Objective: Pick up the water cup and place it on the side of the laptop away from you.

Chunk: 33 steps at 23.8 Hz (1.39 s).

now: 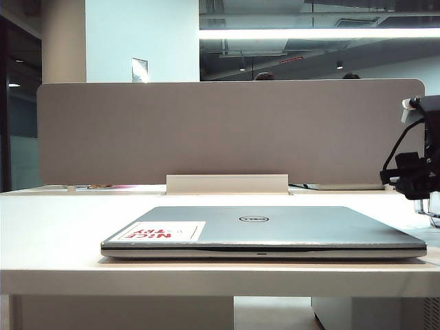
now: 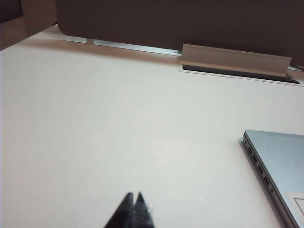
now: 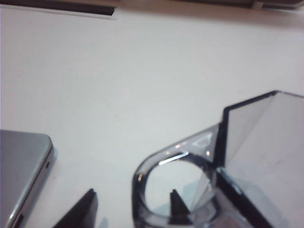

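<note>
The closed silver-grey laptop (image 1: 275, 227) lies flat in the middle of the white table, lid up, with a white sticker with red letters (image 1: 161, 232). Its corners also show in the wrist views: laptop (image 2: 280, 161), laptop (image 3: 21, 166). The clear faceted water cup (image 3: 266, 142) stands on the table right of the laptop, only a sliver of the cup (image 1: 433, 206) showing at the exterior view's edge. My right gripper (image 3: 132, 194) is open and low at the cup, one fingertip (image 3: 175, 199) inside the handle ring (image 3: 142, 175), the other outside it. My left gripper (image 2: 134, 197) is shut over bare table, left of the laptop.
A grey partition panel (image 1: 227, 130) closes off the far side of the table. A raised white cable-slot cover (image 1: 227, 183) sits just behind the laptop, also seen as the cover (image 2: 235, 59). A strip of bare tabletop lies between laptop and cover.
</note>
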{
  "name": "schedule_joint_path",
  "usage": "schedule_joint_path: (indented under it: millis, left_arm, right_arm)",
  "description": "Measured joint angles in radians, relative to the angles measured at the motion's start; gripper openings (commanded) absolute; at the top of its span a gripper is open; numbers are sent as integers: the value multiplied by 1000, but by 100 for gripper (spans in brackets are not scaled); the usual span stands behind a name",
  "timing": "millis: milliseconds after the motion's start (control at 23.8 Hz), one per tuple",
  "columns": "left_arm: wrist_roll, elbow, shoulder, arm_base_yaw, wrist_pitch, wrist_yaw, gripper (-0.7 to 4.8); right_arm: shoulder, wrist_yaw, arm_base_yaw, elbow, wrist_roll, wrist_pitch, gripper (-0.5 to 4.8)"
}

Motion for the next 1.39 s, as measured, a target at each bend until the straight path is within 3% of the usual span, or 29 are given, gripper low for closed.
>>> schedule_joint_path:
  millis: [168, 378, 588, 756, 1009, 1051, 1387]
  left_arm:
    - [0, 0, 0, 0, 0, 0, -5]
    - [0, 0, 0, 0, 0, 0, -5]
    - [0, 0, 0, 0, 0, 0, -5]
    - [0, 0, 0, 0, -1, 0, -5]
    - [0, 0, 0, 0, -7, 0, -6]
    - [0, 0, 0, 0, -7, 0, -5]
    - [0, 0, 0, 0, -7, 0, -5]
  right_arm:
    - [21, 0, 0, 19, 0, -2, 196]
    - [38, 0, -1, 35, 0, 0, 113]
    - [43, 0, -2, 43, -1, -1, 102]
    - [43, 1, -6, 43, 0, -1, 41]
    - [43, 5, -36, 43, -4, 0, 37]
    - [43, 6, -38, 43, -4, 0, -5]
    - [43, -1, -45, 43, -4, 8, -6]
